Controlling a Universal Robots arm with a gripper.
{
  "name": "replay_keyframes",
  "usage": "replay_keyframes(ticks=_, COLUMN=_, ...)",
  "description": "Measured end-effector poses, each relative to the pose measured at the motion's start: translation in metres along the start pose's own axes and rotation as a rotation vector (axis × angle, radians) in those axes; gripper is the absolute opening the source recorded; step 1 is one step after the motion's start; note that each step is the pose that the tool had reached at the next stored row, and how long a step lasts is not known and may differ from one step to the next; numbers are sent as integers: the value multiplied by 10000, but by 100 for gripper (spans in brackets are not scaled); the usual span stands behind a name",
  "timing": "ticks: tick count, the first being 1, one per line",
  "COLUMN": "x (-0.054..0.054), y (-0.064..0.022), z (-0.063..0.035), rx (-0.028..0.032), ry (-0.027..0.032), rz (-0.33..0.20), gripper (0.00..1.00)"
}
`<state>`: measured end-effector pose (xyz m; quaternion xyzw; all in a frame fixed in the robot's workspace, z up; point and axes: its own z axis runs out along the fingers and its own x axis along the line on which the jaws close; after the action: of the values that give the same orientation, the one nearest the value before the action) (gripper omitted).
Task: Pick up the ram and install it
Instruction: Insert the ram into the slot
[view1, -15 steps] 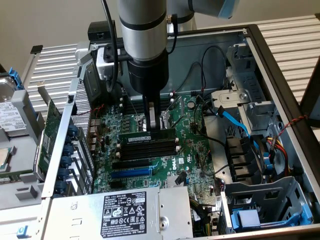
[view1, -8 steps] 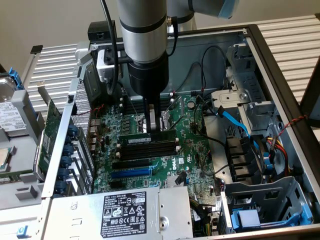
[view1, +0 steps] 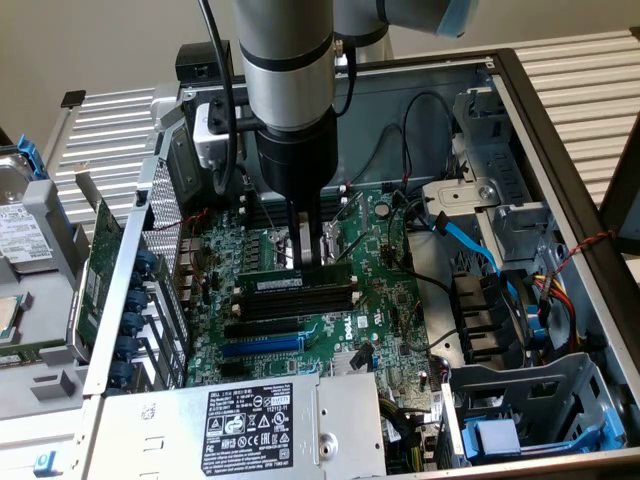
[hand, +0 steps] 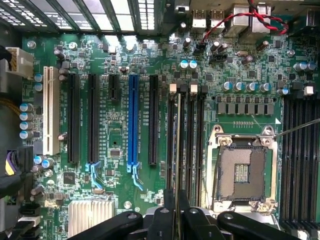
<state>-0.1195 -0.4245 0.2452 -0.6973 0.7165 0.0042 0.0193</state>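
The ram (view1: 290, 284) is a thin green stick with a white label. It stands on edge along the black memory slots (view1: 300, 300) of the motherboard, inside the open computer case. My gripper (view1: 310, 260) comes straight down on it and is shut on the stick's upper edge near its middle. In the wrist view the ram (hand: 177, 145) shows edge-on as a thin line running along a memory slot (hand: 171, 140) with white end clips. My gripper (hand: 176, 201) pinches it there between two dark fingers (hand: 169, 202). I cannot tell whether the stick sits fully down in its slot.
An empty CPU socket (hand: 243, 172) lies beside the memory slots, and more slots (hand: 300, 160) lie beyond it. A blue expansion slot (hand: 132, 120) and black ones sit on the other side. The power supply (view1: 270, 425), blue cables (view1: 470, 240) and a green expansion card (view1: 100, 270) ring the board.
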Motion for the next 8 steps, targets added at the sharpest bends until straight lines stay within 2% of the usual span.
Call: replay_keyframes(ticks=8, x=-1, y=0, z=12, rx=-1, ry=-1, rz=-15, gripper=14)
